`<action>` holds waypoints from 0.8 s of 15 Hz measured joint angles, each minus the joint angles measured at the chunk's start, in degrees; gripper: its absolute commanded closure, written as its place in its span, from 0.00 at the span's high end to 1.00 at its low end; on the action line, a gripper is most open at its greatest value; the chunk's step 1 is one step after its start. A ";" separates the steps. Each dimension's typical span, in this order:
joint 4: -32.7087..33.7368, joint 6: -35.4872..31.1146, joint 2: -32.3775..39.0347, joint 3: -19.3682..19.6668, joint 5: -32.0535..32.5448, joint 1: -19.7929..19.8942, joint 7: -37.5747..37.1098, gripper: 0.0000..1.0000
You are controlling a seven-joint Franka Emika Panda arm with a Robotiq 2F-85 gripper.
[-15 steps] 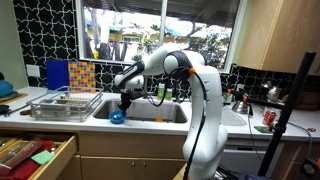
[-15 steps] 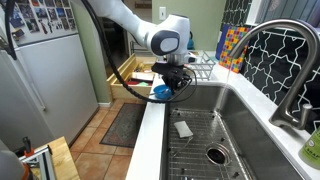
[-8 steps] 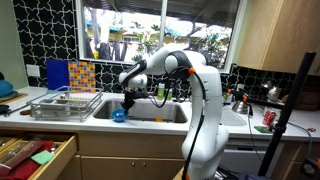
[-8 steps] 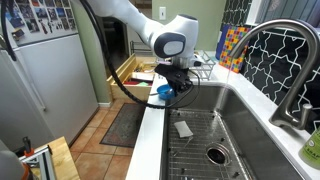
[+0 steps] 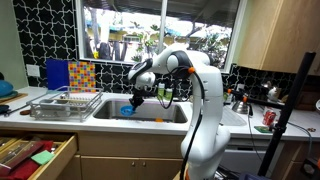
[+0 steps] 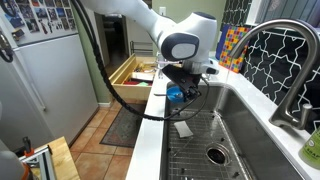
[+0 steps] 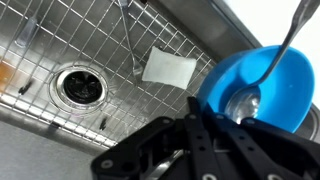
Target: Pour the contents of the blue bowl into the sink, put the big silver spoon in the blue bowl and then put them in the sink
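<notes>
The gripper is shut tight on the rim of the blue bowl. It holds the bowl up in the air over the sink. The big silver spoon lies inside the bowl. Its handle sticks up over the bowl's edge.

In the wrist view, under the bowl there is a wire grid on the sink floor. A flat pale square lies on the grid, just beside the bowl. The round drain is a bit away from it. The grid near the drain is not bare: a piece of cutlery lies there. A small orange thing shows at the edge, too blurry to name.

In an exterior view, the bowl hangs near the sink's front wall, by the counter edge. The tall tap stands well apart on the far side of the sink.

In an exterior view, the bowl is at the end of the sink nearest the wire dish rack. A bright patterned board leans behind the rack. A drawer below the counter stands open. A red can sits on the counter past the arm. Behind the sink are a black patterned wall and a big window.
</notes>
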State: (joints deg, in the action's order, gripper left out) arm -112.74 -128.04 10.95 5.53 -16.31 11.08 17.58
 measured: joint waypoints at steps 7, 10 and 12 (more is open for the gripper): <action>-0.51 0.04 -0.56 1.62 -0.27 1.12 -3.57 0.05; -0.49 0.04 -0.57 1.59 -0.25 1.11 -3.75 0.01; -0.21 -0.07 -0.12 1.86 -0.24 1.14 -5.01 0.01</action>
State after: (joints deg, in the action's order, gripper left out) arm -112.95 -128.11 10.83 7.39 -16.55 12.22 12.56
